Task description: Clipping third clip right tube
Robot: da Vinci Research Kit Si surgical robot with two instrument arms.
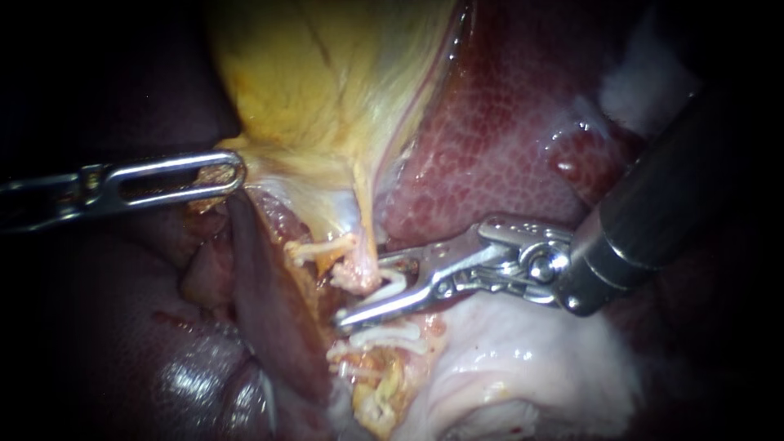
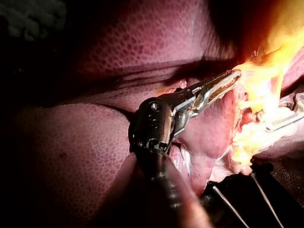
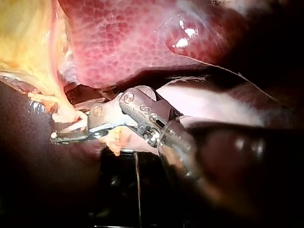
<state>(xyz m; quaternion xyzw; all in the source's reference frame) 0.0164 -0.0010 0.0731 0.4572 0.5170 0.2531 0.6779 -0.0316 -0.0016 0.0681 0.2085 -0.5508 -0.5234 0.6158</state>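
**A:** What is the right instrument [image 1: 361,292] doing, the one with the slim steel jaws?

**B:** Its jaws stand apart with a clear gap, straddling the pale pink tube [image 1: 359,273] without squeezing it. I judge they are spread so the tube can seat deep before any closing. A white strip lies between them, but I cannot tell whether it is a clip being carried.

**A:** And where is the tube itself?

**B:** It hangs from the neck of the soft yellow gallbladder [image 1: 327,82] at mid-scene, beside the mottled red liver [image 1: 506,139]. I cannot make out a second tube apart from it.

**A:** The left instrument [image 1: 237,173]?

**B:** Its slotted steel jaws look closed on the gallbladder's edge, well apart from the tube. That is likely to draw the gallbladder sideways, so the tube is taut and exposed.

**A:** Counts?

**B:** There are two instruments and one tube I can trace. Two clips are clear: the upper white clip [image 1: 320,248] just above the open jaws and the lower white clip [image 1: 390,335] just below them. The pale scraps lower down are too tangled to count.
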